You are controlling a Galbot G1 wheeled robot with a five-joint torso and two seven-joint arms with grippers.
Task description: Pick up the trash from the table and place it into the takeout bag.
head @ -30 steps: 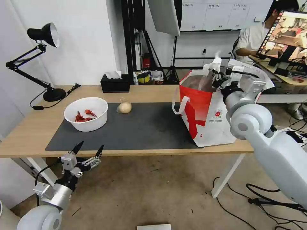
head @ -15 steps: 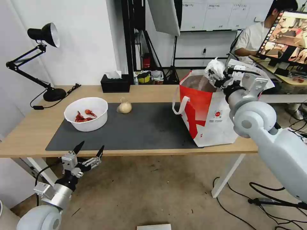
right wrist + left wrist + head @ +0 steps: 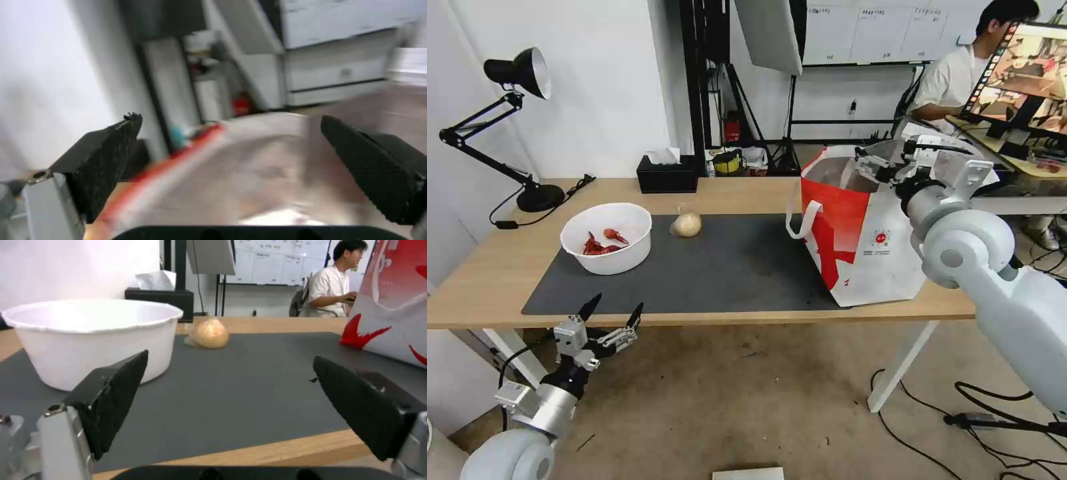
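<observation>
- One table (image 3: pixel 740 192), light wood, carrying a long dark grey mat (image 3: pixel 720 267); the mat's long axis runs along the table's front edge and stops just short of it. Open mat between bowl and bag.
- Takeout bag (image 3: pixel 860 247) upright at the mat's right end, mouth up, foil lining showing, a white handle hanging toward the mat's middle.
- Right gripper (image 3: pixel 872 165) at the bag's mouth above the rim, jaws spread wide, nothing between them; its wrist view looks level across the foil (image 3: pixel 267 173).
- White bowl (image 3: pixel 606 237) on the mat's left end, upright, red shells (image 3: pixel 602 243) inside.
- Beige lump (image 3: pixel 686 224) on the mat's far edge, right of the bowl, well apart from the bag.
- Black tissue box (image 3: pixel 667 175) behind the mat, at the table's back edge; desk lamp (image 3: pixel 507 127) beyond the mat's left end.
- Left gripper (image 3: pixel 608 313) at the table's front edge, above table height, in front of the mat's left end, jaws wide, empty.
</observation>
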